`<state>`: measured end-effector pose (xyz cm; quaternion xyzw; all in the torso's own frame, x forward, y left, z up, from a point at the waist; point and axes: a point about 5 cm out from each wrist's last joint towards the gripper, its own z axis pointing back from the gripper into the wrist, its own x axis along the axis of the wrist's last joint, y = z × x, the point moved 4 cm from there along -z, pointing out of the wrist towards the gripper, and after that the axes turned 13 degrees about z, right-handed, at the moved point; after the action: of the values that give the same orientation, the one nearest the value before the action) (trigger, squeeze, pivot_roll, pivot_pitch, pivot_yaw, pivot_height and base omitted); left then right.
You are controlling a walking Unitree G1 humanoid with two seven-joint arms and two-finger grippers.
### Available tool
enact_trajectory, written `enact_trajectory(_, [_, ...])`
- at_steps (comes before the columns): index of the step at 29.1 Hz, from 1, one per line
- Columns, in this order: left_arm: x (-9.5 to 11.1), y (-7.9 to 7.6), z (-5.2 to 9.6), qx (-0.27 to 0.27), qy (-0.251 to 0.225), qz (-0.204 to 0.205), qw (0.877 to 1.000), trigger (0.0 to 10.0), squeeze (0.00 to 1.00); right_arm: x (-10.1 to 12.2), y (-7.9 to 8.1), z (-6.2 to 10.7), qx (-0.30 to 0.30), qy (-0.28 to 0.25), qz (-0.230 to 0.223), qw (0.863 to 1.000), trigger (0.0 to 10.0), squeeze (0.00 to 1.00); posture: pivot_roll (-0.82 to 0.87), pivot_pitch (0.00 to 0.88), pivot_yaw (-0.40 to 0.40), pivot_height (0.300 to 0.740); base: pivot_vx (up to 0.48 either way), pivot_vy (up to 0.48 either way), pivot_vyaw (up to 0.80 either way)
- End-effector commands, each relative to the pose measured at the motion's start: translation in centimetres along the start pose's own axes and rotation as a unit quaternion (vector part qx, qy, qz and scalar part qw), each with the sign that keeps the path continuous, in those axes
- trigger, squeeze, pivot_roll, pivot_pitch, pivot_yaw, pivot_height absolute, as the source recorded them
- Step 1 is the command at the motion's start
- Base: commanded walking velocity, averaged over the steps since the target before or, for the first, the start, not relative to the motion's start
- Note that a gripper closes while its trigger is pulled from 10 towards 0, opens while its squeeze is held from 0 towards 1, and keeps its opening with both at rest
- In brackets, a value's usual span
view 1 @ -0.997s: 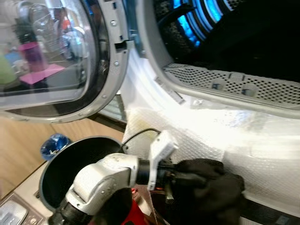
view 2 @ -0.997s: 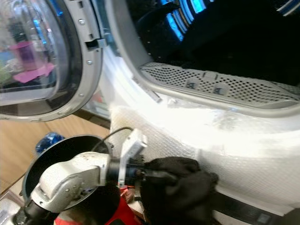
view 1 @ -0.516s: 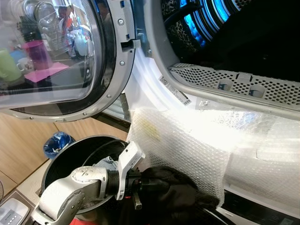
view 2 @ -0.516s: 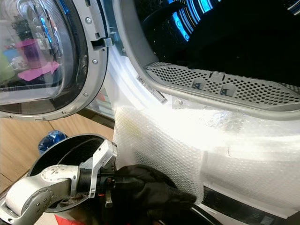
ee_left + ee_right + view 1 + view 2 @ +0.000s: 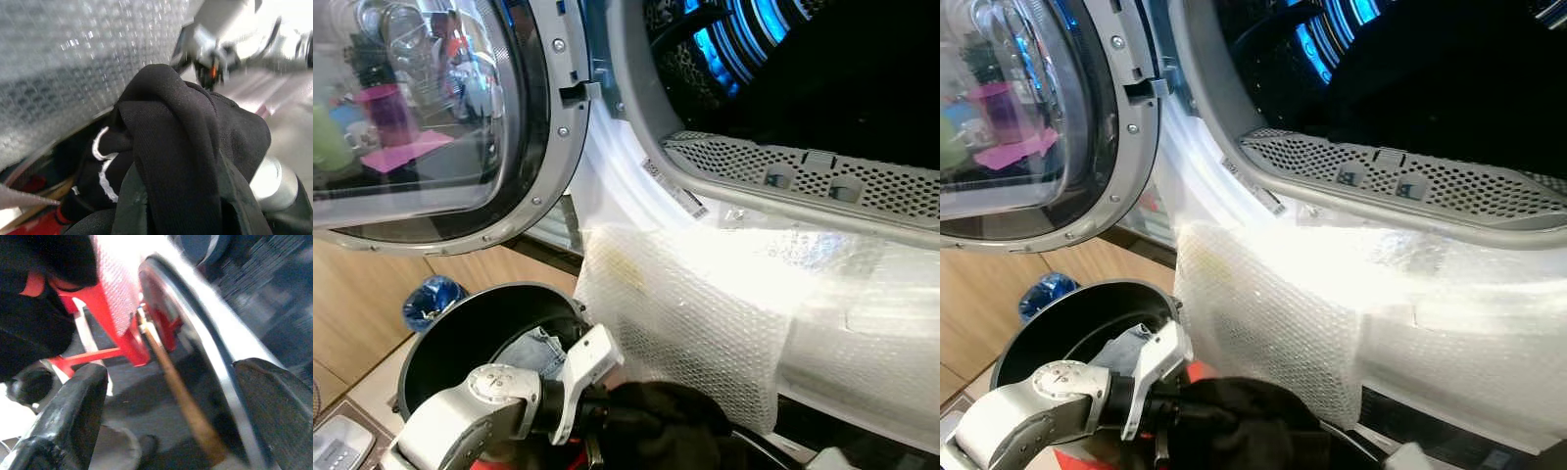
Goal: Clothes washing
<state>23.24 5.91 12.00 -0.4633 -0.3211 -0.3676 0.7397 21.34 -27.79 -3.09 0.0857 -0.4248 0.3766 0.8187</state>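
The black garment (image 5: pixel 661 426) is held bunched in the left hand (image 5: pixel 607 431), low in front of the washing machine, below the sheet of bubble wrap (image 5: pixel 695 323) taped across the machine's front panel. Compared with a second ago, the garment has been carried down and back: it was then level with the wrap's lower part and pressed close to it, and it now sits beneath the wrap's bottom edge, nearer the rim of the dark round bin (image 5: pixel 460 333) at the robot's left. In the left wrist view the dark cloth (image 5: pixel 181 147) is seen draped thickly over the fingers, so a firm hold on the fabric is judged to be kept.

The drum opening (image 5: pixel 822 88) stands well above the garment, with the glass door (image 5: pixel 421 117) swung open to the left. The load has therefore not been brought closer to the drum; a lift over the perforated lip (image 5: pixel 803 176) is judged to be what remains for this piece.

A pale denim item (image 5: pixel 540 351) is seen lying inside the bin. In the right wrist view the right hand (image 5: pixel 171 416) is seen spread wide and holding nothing, near a red frame (image 5: pixel 117 323).
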Motion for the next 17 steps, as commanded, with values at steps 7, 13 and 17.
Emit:
enact_trajectory(7, [-0.9, 0.1, 0.1, -0.002, 0.035, -0.030, 0.999, 0.0, 0.00, 4.1, -0.2, 1.2, 0.059, -0.094, 0.030, 0.993, 10.0, 1.00, -0.08, 0.019, 0.119, 0.740, 0.000, 0.000, 0.00])
enact_trajectory(13, [-2.4, 1.2, -0.4, 0.020, 0.082, -0.062, 0.994, 0.0, 0.00, 5.4, 1.8, 1.5, 0.149, -0.083, 0.099, 0.980, 10.0, 1.00, -0.08, 0.025, 0.123, 0.740, 0.000, 0.000, 0.00])
enact_trajectory(17, [-2.8, 1.7, -0.8, 0.031, 0.103, -0.081, 0.991, 0.0, 0.00, 6.3, 3.0, 1.2, 0.185, -0.083, 0.127, 0.971, 10.0, 1.00, -0.09, 0.023, 0.122, 0.740, 0.000, 0.000, 0.00])
